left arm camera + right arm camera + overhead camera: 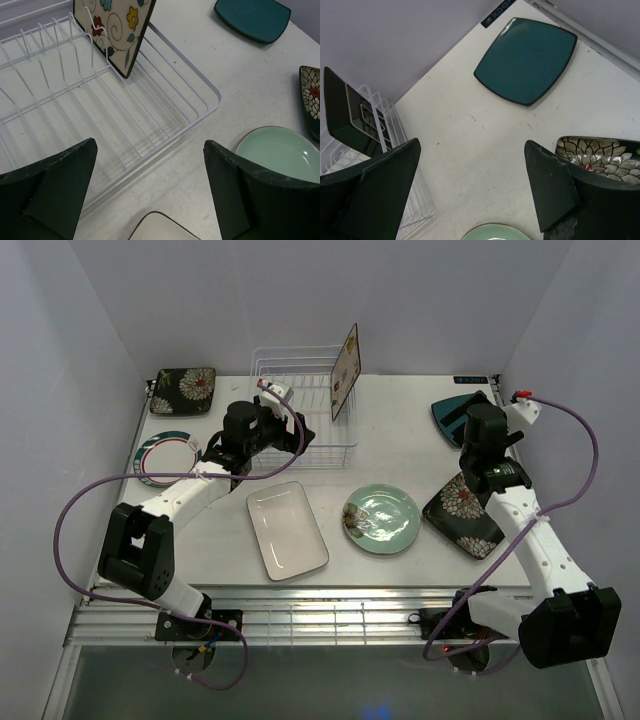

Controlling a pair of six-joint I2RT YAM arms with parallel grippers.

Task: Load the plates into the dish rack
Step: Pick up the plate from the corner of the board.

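The white surface (400, 440) carries a white wire dish rack (300, 410) at its back, a cream square floral plate (346, 370) upright in its right end and a white rectangular plate (287, 530) flat in front. The left claw (150, 145) and right claw (472, 145) gape wide, empty.

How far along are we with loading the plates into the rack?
Done: the cream floral plate stands upright in the dish rack. In hand: nothing; left pincer and right pincer are open and empty. Left: six plates on the table: dark floral plate at back left, green-rimmed plate, white rectangular plate, mint-green plate, second dark floral plate, teal plate.
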